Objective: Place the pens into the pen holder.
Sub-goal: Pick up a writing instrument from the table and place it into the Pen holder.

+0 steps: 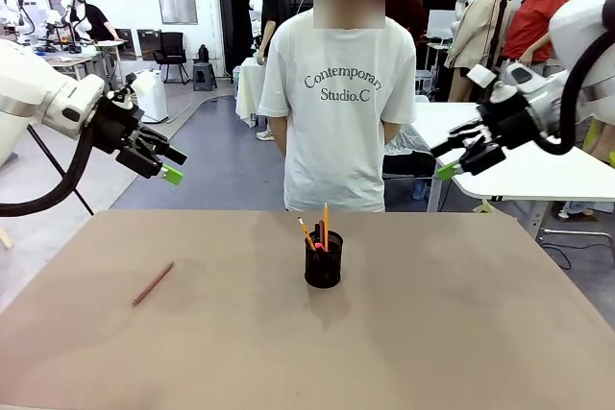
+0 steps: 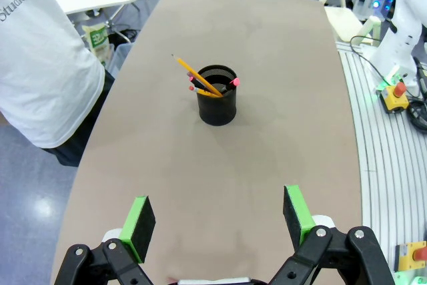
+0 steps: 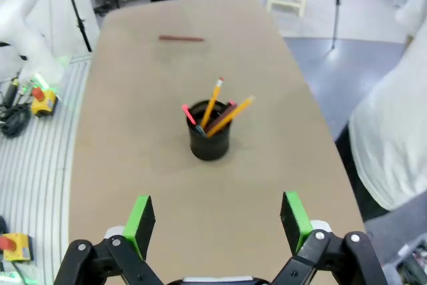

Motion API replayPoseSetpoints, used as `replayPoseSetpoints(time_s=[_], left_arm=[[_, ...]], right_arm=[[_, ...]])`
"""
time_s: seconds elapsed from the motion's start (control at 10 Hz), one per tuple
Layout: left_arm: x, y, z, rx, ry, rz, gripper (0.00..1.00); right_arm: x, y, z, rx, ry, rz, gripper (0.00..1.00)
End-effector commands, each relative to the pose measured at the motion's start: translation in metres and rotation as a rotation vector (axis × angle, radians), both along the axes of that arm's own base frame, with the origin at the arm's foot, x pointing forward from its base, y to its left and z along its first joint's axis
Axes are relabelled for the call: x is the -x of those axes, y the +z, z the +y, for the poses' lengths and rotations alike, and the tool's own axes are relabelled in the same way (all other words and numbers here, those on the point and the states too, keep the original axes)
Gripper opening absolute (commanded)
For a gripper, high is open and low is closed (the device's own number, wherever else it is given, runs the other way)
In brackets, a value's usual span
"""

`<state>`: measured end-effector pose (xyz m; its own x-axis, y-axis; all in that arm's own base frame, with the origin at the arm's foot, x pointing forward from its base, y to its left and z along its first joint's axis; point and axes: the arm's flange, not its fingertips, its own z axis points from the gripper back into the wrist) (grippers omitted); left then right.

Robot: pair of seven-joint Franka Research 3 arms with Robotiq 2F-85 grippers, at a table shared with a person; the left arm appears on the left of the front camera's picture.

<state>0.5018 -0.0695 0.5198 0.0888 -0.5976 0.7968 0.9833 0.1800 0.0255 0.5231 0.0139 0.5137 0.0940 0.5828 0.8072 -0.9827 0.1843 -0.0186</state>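
Observation:
A black mesh pen holder point(image 1: 323, 261) point(image 2: 216, 95) point(image 3: 209, 131) stands mid-table with yellow-orange pencils point(image 1: 326, 225) point(image 3: 213, 101) and a pink-tipped black marker point(image 3: 189, 115) sticking out of it. A reddish-brown pencil point(image 1: 153, 283) point(image 3: 181, 39) lies flat on the table to the left, apart from the holder. My left gripper point(image 1: 165, 165) point(image 2: 219, 221) hovers open above the table's left side. High at the right, my right gripper point(image 1: 452, 160) point(image 3: 219, 221) is open too. Neither holds anything.
A person in a white T-shirt point(image 1: 338, 103) stands at the far edge, hands behind the back. The brown table point(image 1: 461, 333) has free room all around the holder. A white table point(image 1: 538, 175) stands behind at the right.

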Motion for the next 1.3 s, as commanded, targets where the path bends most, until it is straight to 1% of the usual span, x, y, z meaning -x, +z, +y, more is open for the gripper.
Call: replayPoseSetpoints(time_s=[0.0, 0.1, 0.2, 0.3, 0.5, 0.6, 1.2], left_arm=[[0.001, 0.001, 0.001, -0.011, -0.007, 0.001, 1.00], [0.001, 0.001, 0.001, -0.011, -0.007, 0.001, 1.00], [0.001, 0.001, 0.001, -0.011, -0.007, 0.001, 1.00], [0.001, 0.001, 0.001, -0.011, -0.007, 0.001, 1.00], [0.001, 0.001, 0.001, -0.011, -0.007, 0.001, 1.00], [0.001, 0.001, 0.001, -0.011, -0.007, 0.001, 1.00], [0.001, 0.001, 0.001, -0.011, -0.007, 0.001, 1.00]], right_arm=[[-0.003, 0.005, -0.011, 0.059, -0.034, 0.026, 1.00], [-0.009, 0.007, -0.021, 0.060, -0.040, 0.020, 1.00], [-0.013, 0.006, -0.029, 0.048, -0.068, -0.009, 1.00], [-0.017, 0.007, -0.036, 0.039, -0.073, -0.018, 1.00], [-0.023, 0.005, -0.041, 0.005, -0.052, 0.012, 1.00], [-0.012, 0.003, -0.039, 0.041, -0.060, -0.014, 1.00], [-0.012, 0.003, -0.039, 0.041, -0.060, -0.014, 1.00]])
